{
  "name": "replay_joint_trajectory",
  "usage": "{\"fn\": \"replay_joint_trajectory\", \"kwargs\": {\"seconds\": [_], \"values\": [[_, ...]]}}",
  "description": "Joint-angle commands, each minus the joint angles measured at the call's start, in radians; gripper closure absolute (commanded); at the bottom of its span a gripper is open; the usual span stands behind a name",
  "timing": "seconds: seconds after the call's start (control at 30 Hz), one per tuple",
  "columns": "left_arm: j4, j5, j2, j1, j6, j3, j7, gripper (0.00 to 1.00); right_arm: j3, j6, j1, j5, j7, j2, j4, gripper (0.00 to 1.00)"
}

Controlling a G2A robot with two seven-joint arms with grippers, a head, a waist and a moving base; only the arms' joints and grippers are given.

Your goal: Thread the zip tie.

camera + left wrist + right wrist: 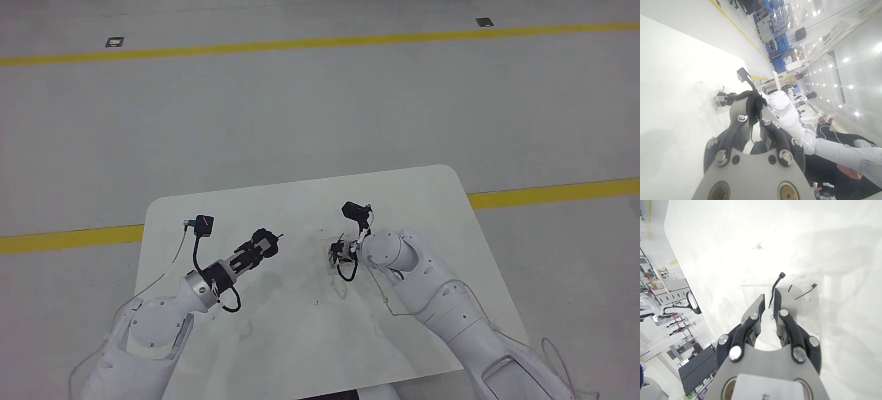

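Observation:
A black zip tie (776, 283) stands between the fingers of my right gripper (769, 293), its head up and its tail hanging in the gap, close to one pad. The jaws stand apart, so the gripper is open. It hovers over a clear plastic stand (751, 291) near the middle of the white table (420, 200). A second thin black tie (806, 291) shows on the stand beside it. My left gripper (268, 240) is to the left of the right gripper (340, 255), a short way apart and pointing at it. Its fingers (738, 108) look shut; I cannot tell whether anything is between them.
A small pale scrap (758, 246) lies on the table beyond the stand. The table's curved edge (677, 262) runs off to one side. One person is in the room behind, away from the table, and another is close by the table.

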Motion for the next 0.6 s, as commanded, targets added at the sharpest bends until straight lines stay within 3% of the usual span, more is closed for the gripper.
{"fn": "replay_joint_trajectory", "kwargs": {"seconds": [0.0, 0.3, 0.57], "values": [[0.000, 0.000, 0.000, 0.000, 0.000, 0.000, 0.000, 1.00, 0.001, 0.000, -0.001, 0.000, -0.002, -0.001, 0.001, 0.87], [0.000, 0.000, 0.000, 0.000, 0.000, 0.000, 0.000, 1.00, 0.000, 0.000, -0.001, 0.003, -0.004, -0.006, 0.016, 1.00], [0.000, 0.000, 0.000, 0.000, 0.000, 0.000, 0.000, 1.00, 0.027, -0.013, -0.014, 0.015, -0.026, -0.003, -0.011, 1.00]]}}
